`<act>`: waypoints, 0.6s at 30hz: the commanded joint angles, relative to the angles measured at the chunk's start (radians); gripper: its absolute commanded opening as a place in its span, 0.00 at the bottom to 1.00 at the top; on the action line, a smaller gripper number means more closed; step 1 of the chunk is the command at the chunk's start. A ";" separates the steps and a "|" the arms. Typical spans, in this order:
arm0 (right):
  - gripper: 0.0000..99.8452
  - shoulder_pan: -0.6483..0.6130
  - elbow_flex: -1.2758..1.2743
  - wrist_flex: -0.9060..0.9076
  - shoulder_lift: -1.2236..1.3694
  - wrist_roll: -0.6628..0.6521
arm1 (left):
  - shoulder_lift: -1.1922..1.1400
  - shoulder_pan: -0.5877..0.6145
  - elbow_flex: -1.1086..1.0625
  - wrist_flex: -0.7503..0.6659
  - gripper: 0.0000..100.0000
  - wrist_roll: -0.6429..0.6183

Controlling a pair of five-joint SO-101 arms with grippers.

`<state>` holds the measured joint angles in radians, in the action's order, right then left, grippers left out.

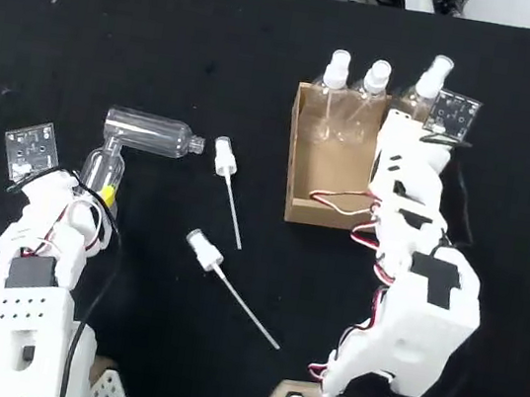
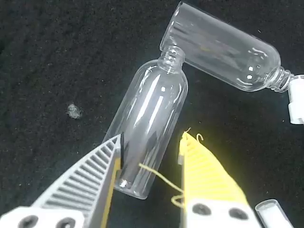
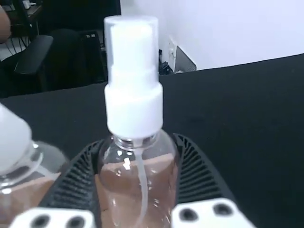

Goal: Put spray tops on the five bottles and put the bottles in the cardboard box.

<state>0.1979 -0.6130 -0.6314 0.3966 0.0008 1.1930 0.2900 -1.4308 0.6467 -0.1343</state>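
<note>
The left arm (image 1: 31, 263), a white plastic jointed unit with red and black wiring, is folded low at the near left of the table. Its left gripper (image 2: 151, 140) points away from the base, jaws parted. The grey ribbed finger (image 2: 102, 166) and yellow ribbed finger (image 2: 204, 175) straddle a lying uncapped clear plastic bottle (image 2: 152, 104).

The right arm (image 1: 415, 261), of the same white plastic build, is stretched far forward. Its right gripper (image 3: 137, 147) has black ribbed fingers (image 3: 76, 185) clamped on both sides of an upright capped clear plastic bottle (image 3: 135, 185).

Bright, even light, seemingly from overhead, glints on the clear bottles (image 2: 223, 52) lying on the black table (image 1: 168, 44).
</note>
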 commanded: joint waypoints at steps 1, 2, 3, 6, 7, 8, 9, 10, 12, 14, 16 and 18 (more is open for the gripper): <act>0.01 -0.028 0.045 -0.020 -0.002 0.002 | 0.012 0.010 0.013 -0.018 0.19 -0.006; 0.01 -0.026 0.045 -0.020 -0.002 0.002 | 0.012 0.010 0.013 -0.018 0.19 -0.006; 0.01 -0.025 0.045 -0.020 -0.002 0.002 | 0.012 0.010 0.013 -0.018 0.19 -0.006; 0.01 -0.021 0.044 -0.018 -0.002 0.002 | 0.012 0.008 0.013 -0.018 0.19 -0.006; 0.01 -0.020 0.044 -0.018 -0.002 0.002 | 0.012 0.005 0.013 -0.018 0.19 -0.006; 0.02 -0.020 0.042 -0.018 -0.002 0.002 | 0.012 0.005 0.013 -0.018 0.19 -0.006; 0.04 -0.020 0.041 -0.018 -0.002 0.002 | 0.012 0.005 0.013 -0.018 0.19 -0.006; 0.07 -0.021 0.038 -0.018 -0.002 0.002 | 0.012 0.005 0.013 -0.018 0.19 -0.006; 0.12 -0.026 0.025 -0.018 -0.004 0.003 | 0.012 0.005 0.013 -0.018 0.19 -0.006; 0.15 -0.028 0.019 -0.018 -0.004 0.003 | 0.012 0.005 0.015 -0.018 0.19 -0.006; 0.15 -0.028 0.016 -0.018 -0.007 0.003 | 0.012 0.004 0.015 -0.018 0.19 -0.006; 0.14 -0.025 0.016 -0.018 -0.012 0.003 | 0.012 0.004 0.015 -0.018 0.19 -0.006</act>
<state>0.1949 -0.6130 -0.6314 0.3966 0.0038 1.1930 0.2900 -1.4308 0.6467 -0.1343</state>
